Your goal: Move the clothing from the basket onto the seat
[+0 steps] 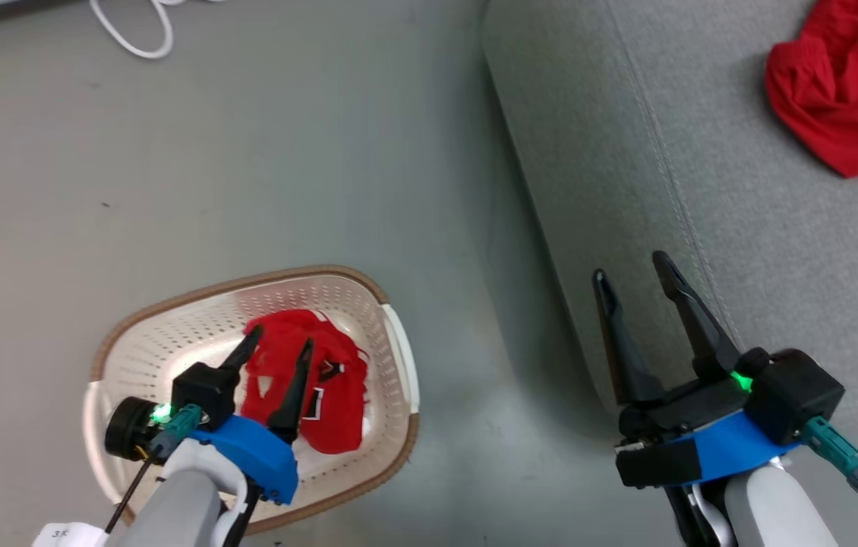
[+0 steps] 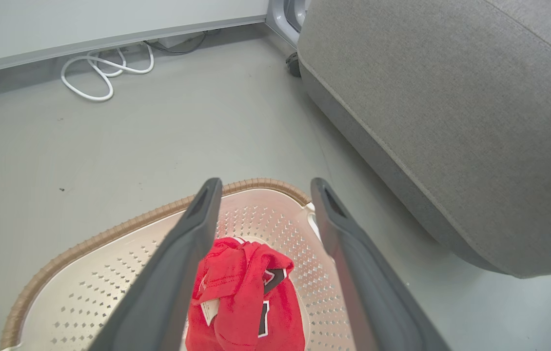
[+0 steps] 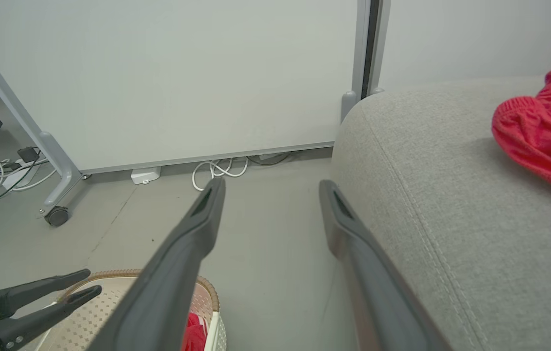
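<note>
- Left gripper (image 1: 282, 338): fingers spread, empty, poised over the red garment (image 1: 338, 414) lying in the basket (image 1: 171, 305).
- Other garment (image 1: 846, 99) lies on the seat (image 1: 702, 228).
- Right gripper (image 1: 630, 267): open, empty, beside the seat edge.
- Advice: descend onto the bunched ridge and pinch deep. Height above the fabric is hard to judge.

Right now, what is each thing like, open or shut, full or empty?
Cream perforated plastic basket, upright, holding one garment.
Grey upholstered sofa, holding one garment.
Red fabric garment in basket, crumpled, not gripped.
Red fabric garment on sofa, bunched, lying free.
Left tool, open, empty.
Right tool, open, empty.
</note>
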